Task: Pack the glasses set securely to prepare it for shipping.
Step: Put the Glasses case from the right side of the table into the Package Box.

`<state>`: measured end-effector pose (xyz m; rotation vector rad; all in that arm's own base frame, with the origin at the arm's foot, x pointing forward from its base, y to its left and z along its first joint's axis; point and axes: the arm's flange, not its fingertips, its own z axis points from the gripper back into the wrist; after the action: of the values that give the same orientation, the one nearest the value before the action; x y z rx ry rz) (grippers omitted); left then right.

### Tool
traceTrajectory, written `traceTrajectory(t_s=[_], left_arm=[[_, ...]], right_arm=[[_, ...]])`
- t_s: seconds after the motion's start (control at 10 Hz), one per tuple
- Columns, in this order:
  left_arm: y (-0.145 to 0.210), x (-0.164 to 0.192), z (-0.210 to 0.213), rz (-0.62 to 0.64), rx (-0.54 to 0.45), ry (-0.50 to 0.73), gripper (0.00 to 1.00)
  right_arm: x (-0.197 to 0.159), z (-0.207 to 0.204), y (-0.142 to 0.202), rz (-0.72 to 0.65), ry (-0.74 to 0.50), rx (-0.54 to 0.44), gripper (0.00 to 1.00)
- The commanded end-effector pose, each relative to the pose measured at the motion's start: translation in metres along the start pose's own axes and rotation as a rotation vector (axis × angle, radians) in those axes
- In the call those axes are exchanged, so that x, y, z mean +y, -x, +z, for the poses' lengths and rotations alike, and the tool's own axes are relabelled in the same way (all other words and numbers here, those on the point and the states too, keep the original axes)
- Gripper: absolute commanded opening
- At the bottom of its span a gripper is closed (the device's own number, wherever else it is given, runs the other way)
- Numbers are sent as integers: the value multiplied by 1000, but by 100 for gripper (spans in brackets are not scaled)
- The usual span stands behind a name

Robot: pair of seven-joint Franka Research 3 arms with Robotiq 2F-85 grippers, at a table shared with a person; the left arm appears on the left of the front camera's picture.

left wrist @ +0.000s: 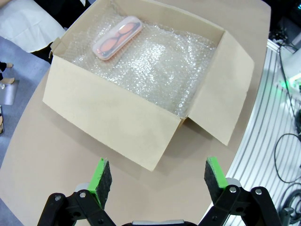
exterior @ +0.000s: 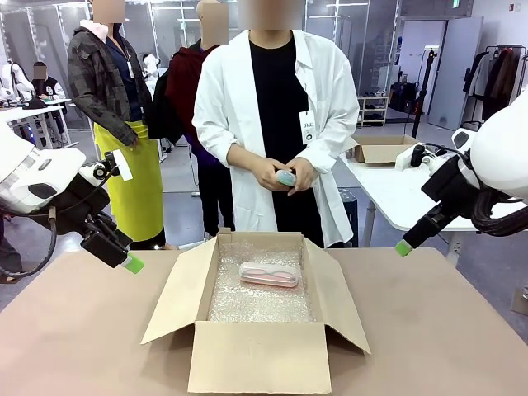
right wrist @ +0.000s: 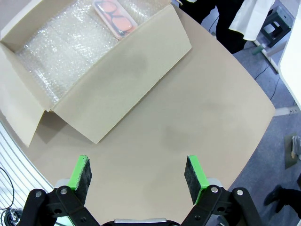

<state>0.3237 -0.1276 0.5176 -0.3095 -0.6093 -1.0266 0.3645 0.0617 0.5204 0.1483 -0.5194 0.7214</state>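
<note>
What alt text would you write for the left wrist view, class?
An open cardboard box lined with bubble wrap holds a pink glasses case near one corner. The left gripper hangs open above the tan table.

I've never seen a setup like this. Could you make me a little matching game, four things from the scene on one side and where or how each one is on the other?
Things:
1. pink glasses case
2. mint-green glasses case
3. bubble wrap
4. left end effector

Places or states:
A. held in the person's hands
B. lining the floor of the cardboard box
C. open, holding nothing, off to the box's side
D. lying on the bubble wrap inside the box

Pairs: 1-D, 2-A, 3-B, 4-C
</note>
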Motion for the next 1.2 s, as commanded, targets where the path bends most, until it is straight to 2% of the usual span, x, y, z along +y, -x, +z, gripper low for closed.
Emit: traceTrajectory(t_s=[0.0, 1.1], left_arm=[[0, 2, 1, -10, -22, 9, 100], [0, 2, 1, -10, -22, 9, 100]], right_arm=[[-1, 1, -2, 3, 6, -4, 100], [-1, 1, -2, 3, 6, -4, 100]])
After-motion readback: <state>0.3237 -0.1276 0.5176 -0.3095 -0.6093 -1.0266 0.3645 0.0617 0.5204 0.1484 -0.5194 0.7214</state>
